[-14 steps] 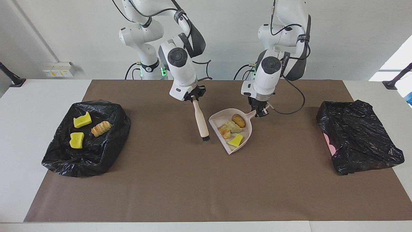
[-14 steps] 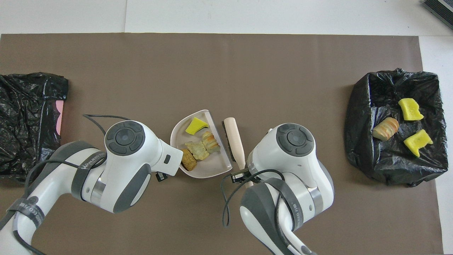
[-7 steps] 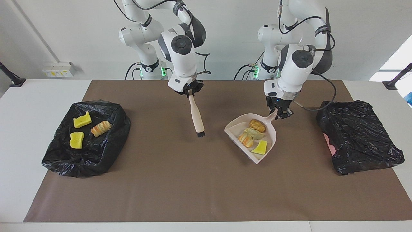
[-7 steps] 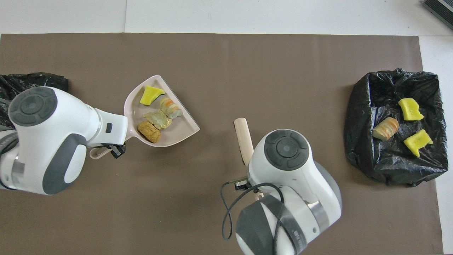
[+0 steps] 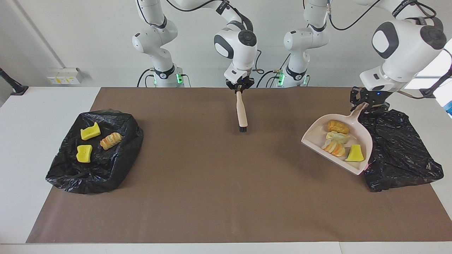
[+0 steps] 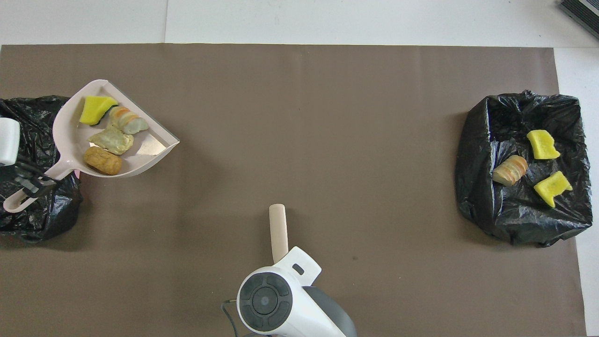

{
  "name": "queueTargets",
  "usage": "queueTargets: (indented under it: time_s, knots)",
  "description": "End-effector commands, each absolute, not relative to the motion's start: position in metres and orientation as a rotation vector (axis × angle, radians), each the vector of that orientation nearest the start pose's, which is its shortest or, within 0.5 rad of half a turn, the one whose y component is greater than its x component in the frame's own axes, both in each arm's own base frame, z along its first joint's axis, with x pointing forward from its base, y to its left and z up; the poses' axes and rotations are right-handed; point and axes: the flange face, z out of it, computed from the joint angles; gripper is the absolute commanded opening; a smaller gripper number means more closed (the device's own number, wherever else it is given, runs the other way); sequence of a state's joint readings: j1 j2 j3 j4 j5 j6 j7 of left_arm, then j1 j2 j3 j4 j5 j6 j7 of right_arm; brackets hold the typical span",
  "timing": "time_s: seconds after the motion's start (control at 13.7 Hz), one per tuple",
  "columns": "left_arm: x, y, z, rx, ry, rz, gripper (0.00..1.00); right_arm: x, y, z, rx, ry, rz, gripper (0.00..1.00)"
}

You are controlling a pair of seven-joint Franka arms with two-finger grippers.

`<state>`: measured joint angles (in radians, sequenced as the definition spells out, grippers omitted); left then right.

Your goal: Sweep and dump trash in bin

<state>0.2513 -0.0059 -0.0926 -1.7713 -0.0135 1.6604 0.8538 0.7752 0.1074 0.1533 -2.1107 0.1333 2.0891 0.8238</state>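
Four pieces of trash point(image 5: 339, 141) ride in the pink dustpan point(image 5: 353, 163), which a second ago sat on the brown mat point(image 5: 212, 197) mid-surface beside the brush and has since been lifted and carried toward the left arm's end. It now hangs against the edge of the black-bagged bin point(image 5: 402, 155) there, tilted with its open lip lower. That suggests the sweeping of this load is done and only the tipping is left. Three more pieces point(image 5: 92, 141) already lie in the other black bag point(image 5: 88, 176) at the right arm's end.

The left claw point(image 5: 365, 100) is clamped on the dustpan's handle, over the bin, with its arm swung out wide and the wrist angled down.

The right claw point(image 5: 239, 88) is closed on the handle of the brush point(image 5: 242, 114), which hangs bristles-down over the mat's middle, lowered and drawn back toward the robots from where it swept. That arm is still lowering it.
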Motion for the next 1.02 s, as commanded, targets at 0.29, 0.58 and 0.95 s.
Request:
queueTargets:
  time_s: [0.29,0.58,0.95]
  knots:
    - [0.511,0.256,0.553,-3.007,0.981,0.160,0.00,0.360,0.432,0.367,-3.131,0.038,0.275,1.00]
    - [0.517,0.308,0.549,-2.835,1.064,0.337,0.00,0.424,0.399,0.434,-3.103,0.010,0.267,1.00]
    - [0.540,0.306,0.549,-2.462,1.323,0.408,0.00,0.490,0.326,0.490,-3.111,-0.120,0.261,1.00]
